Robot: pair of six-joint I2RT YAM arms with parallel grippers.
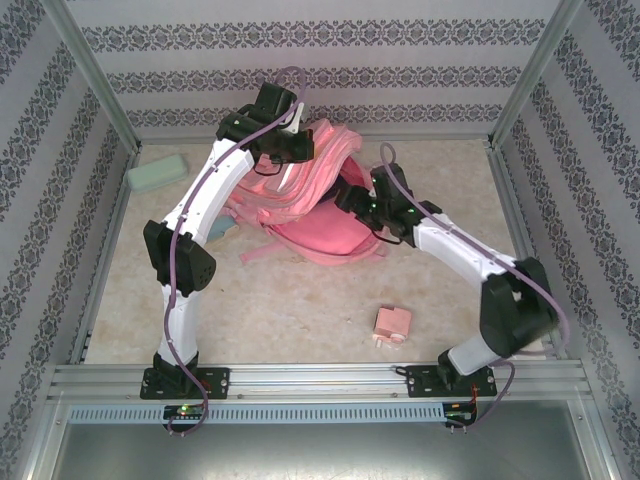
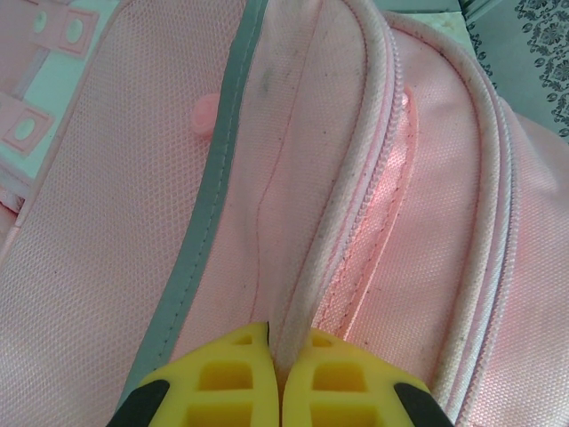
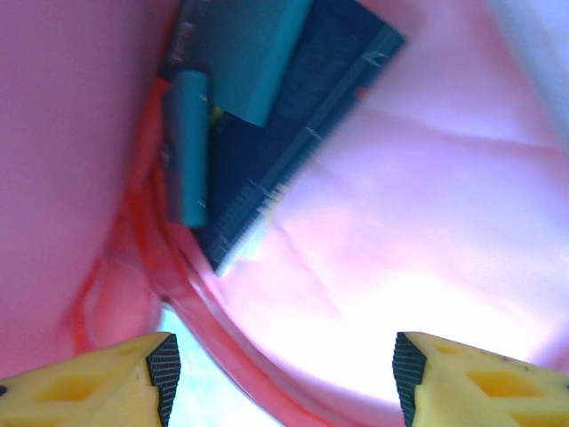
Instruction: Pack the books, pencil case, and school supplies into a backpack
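Patterned walls [image 1: 320, 40] box in a beige tabletop [image 1: 300, 300]. A pink backpack [image 1: 310, 190] lies at the back middle of it, with both arms reaching onto it. The left pincer [image 1: 285, 158] sits at the backpack's far upper edge. In the left wrist view it [image 2: 280, 356] is clenched on a pale piped seam of the backpack [image 2: 116, 231], beside a zipper line. The right pincer [image 1: 352, 197] is at the backpack's right side. In the right wrist view it [image 3: 284, 365] is released, jaws wide apart, facing into the pink lining [image 3: 400, 222]. Inside lies a navy book [image 3: 302, 133], tilted, with teal pads [image 3: 253, 53] resting on it. A mint pencil case [image 1: 157, 175] lies at the back left, well apart from the backpack. A pink block [image 1: 392, 325] sits on the near right tabletop.
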